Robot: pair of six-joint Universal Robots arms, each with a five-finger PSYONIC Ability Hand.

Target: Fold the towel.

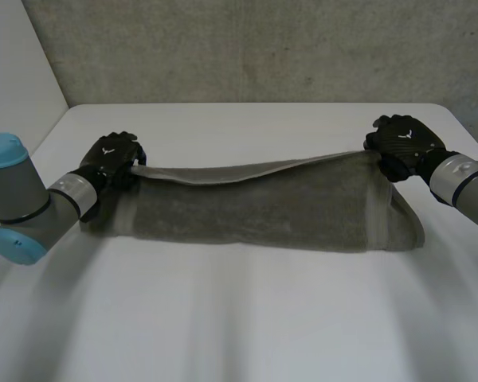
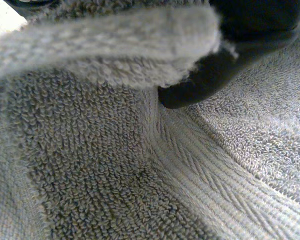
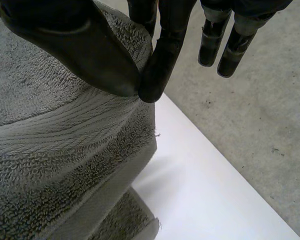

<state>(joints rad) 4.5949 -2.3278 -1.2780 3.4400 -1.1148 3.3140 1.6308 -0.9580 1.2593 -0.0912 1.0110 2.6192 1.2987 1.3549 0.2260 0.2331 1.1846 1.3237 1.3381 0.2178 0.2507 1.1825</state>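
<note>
A grey towel [image 1: 263,207] lies across the white table [image 1: 239,318], its far edge lifted and stretched between my two hands. My left hand [image 1: 110,159] pinches the raised edge at the towel's left corner; in the left wrist view a fingertip [image 2: 200,85] presses against the thick folded edge of the towel [image 2: 105,45]. My right hand [image 1: 402,143] holds the right corner; in the right wrist view thumb and finger of the right hand [image 3: 115,75] pinch the towel [image 3: 65,150] together. The towel's near part rests on the table.
Grey floor shows behind the table's far edge. In the right wrist view the table edge [image 3: 225,170] runs close beside the towel's corner, with grey floor [image 3: 260,110] beyond. White table surface stretches in front of the towel.
</note>
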